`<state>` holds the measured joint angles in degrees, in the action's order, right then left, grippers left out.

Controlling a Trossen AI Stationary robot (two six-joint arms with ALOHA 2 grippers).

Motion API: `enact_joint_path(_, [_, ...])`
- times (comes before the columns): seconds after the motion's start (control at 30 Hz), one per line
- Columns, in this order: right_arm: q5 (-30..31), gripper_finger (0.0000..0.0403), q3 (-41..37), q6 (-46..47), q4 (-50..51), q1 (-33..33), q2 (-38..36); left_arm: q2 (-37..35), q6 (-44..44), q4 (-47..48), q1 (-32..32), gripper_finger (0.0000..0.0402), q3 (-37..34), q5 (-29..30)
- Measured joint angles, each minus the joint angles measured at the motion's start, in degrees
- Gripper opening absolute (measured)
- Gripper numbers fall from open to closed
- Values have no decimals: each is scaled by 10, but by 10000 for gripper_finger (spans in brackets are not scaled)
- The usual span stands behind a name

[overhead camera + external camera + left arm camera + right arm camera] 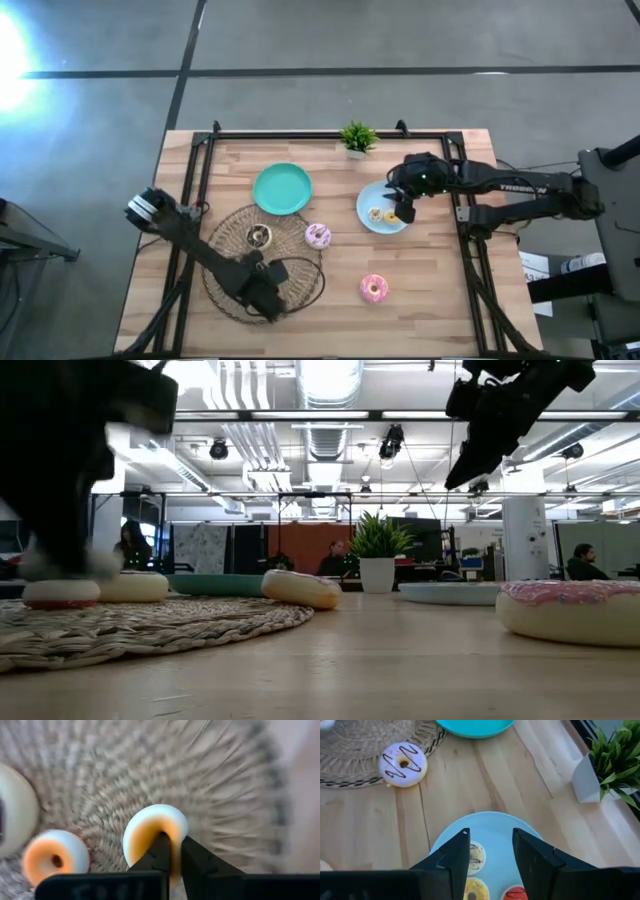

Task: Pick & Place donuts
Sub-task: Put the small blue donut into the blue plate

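On the woven mat (235,262) near the tabletop's front left corner, the left gripper (171,854) is down low, its jaws clenched on the rim of a tiny orange donut (152,832). A second tiny orange donut (51,858) lies on the weave just beside it, and a pale round shape (too cut off to name) shows on the mat at the left edge of the left wrist view. A donut (259,236) rests toward the mat's middle, and the pale drizzled donut (318,235) sits on bare wood touching the mat's right rim. The bright pink donut (374,288) lies alone near the front edge. The right gripper (491,851) hangs above the light-blue plate (368,200), jaws spread and holding nothing; three tiny donuts (476,855) sit on that plate. The teal plate (282,188) and a potted plant (357,138) stand toward the back edge.
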<state>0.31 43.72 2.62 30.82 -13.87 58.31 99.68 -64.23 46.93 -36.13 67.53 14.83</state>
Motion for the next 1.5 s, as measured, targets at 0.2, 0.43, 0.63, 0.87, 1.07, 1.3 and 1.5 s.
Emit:
enact_joint_path(0.2, [-63,134,0,-30,2,6,-30,-139,10,-55,27,1,-17,19])
enact_joint_path(0.43, [-141,145,0,-71,-98,48,-15,-287,137,-402,141,1,-101,-21])
enact_joint_path(0.63, [-145,170,0,-68,-203,78,-9,-279,173,-527,246,0,-132,-180])
enact_joint_path(0.87, [-139,210,0,-117,-208,109,-8,-201,203,-536,318,0,-109,-293])
enact_joint_path(1.07, [-118,235,0,-153,-209,121,-7,-116,247,-559,366,0,-38,-353])
enact_joint_path(1.3, [-111,249,0,-167,-205,131,-7,-6,279,-542,387,0,82,-436])
enact_joint_path(1.5, [-111,243,0,-166,-192,141,-8,51,323,-456,398,0,182,-470])
